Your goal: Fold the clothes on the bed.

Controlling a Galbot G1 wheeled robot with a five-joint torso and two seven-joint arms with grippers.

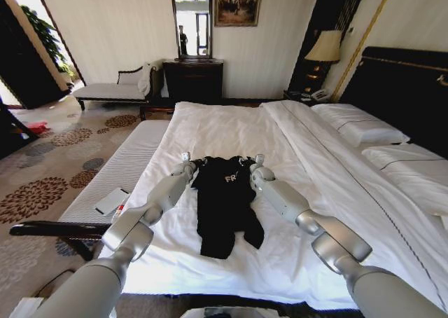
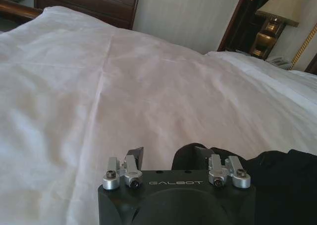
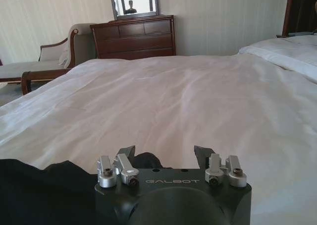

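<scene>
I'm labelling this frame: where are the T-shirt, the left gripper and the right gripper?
T-shirt point(image 1: 224, 202): head view, middle of the black fabric.
Left gripper point(image 1: 186, 158): head view, between its fingertips, at the shirt's top corner.
Right gripper point(image 1: 259, 161): head view, between its fingertips, at the other top corner.

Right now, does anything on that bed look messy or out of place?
Mainly the black T-shirt: it lies rumpled on the white bed, its lower part bunched and one bottom corner flared sideways. The left gripper and right gripper sit at its two top corners. Otherwise nothing stands out.
</scene>
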